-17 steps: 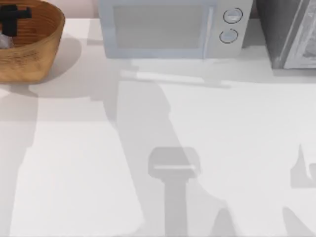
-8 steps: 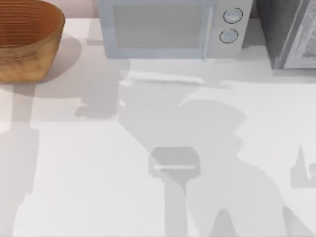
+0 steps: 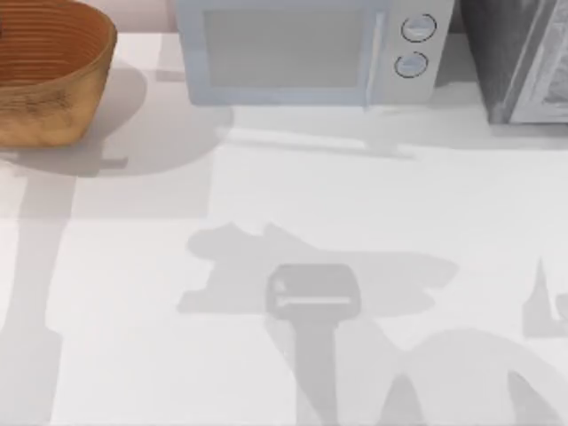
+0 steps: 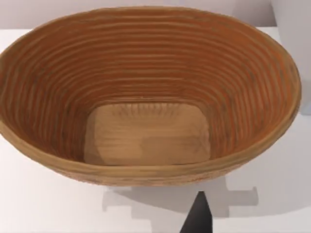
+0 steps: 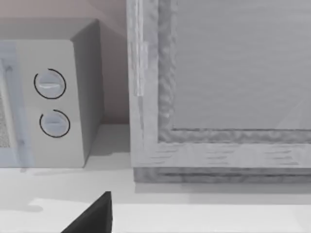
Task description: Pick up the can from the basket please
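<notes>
- The can is not lying inside the basket (image 4: 146, 73); where it is, I cannot tell.
- The left gripper (image 4: 198, 218) is hanging near the basket; one finger tip is visible.
- I am guessing the pick-up step is ending.
- Next: holding steady.

- Left gripper: one black finger tip (image 4: 198, 216) seen in the left wrist view, just below the basket (image 4: 272, 73). Tapers to a narrow point, flat matte black, no screws/markings/cables visible.
- Right gripper: one black finger part (image 5: 92, 216) seen in the right wrist view, below the microwave (image 5: 82, 97). Slanted straight edge, squared vertical side, same plain matte black, no markings.
- Rest of both arms' bodies: can't tell.
</notes>
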You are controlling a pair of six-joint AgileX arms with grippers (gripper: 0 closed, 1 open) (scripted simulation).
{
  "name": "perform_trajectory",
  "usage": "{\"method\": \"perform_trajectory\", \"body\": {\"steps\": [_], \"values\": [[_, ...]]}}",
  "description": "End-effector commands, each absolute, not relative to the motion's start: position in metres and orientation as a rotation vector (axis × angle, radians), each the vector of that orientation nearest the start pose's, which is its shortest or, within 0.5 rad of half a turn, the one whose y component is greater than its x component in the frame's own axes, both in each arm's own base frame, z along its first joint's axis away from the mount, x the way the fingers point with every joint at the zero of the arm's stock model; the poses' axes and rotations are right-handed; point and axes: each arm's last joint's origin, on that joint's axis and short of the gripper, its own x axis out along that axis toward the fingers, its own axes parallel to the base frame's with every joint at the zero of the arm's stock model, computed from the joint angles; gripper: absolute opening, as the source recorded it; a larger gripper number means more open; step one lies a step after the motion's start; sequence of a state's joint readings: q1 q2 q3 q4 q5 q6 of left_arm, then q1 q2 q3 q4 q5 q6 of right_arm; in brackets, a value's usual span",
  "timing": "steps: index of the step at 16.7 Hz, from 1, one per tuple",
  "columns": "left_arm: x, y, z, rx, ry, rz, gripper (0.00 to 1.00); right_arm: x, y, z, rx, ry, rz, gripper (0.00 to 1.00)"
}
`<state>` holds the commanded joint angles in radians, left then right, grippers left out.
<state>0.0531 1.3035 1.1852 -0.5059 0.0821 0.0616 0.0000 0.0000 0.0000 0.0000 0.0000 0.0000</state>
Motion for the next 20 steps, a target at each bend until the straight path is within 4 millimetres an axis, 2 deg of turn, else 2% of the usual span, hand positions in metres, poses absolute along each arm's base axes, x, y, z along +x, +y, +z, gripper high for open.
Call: {"method": "perform_trajectory", "body": {"steps": [3,6,9,11,13,16,20], "values": [[0.248,0.009,0.323,0.004,0.53,-0.046,0.0,0.106,-0.001,0.16,0.0,0.0,0.0,1.0],[0.2,0.005,0.303,0.005,0.45,-0.045,0.0,0.106,-0.001,0.16,0.0,0.0,0.0,1.0],[0.153,0.002,0.265,0.011,0.349,-0.037,0.0,0.106,-0.001,0.16,0.0,0.0,0.0,1.0],[0.131,0.0,0.236,0.014,0.273,-0.031,0.0,0.106,-0.001,0.16,0.0,0.0,0.0,1.0],[0.117,-0.001,0.21,0.013,0.191,-0.025,0.0,0.106,-0.001,0.16,0.0,0.0,0.0,1.0],[0.108,-0.001,0.179,0.007,0.081,-0.018,0.0,0.106,-0.001,0.16,0.0,0.0,0.0,1.0],[0.106,-0.001,0.16,0.0,0.002,0.0,0.0,0.106,-0.001,0.16,0.0,0.0,0.0,1.0]]}}
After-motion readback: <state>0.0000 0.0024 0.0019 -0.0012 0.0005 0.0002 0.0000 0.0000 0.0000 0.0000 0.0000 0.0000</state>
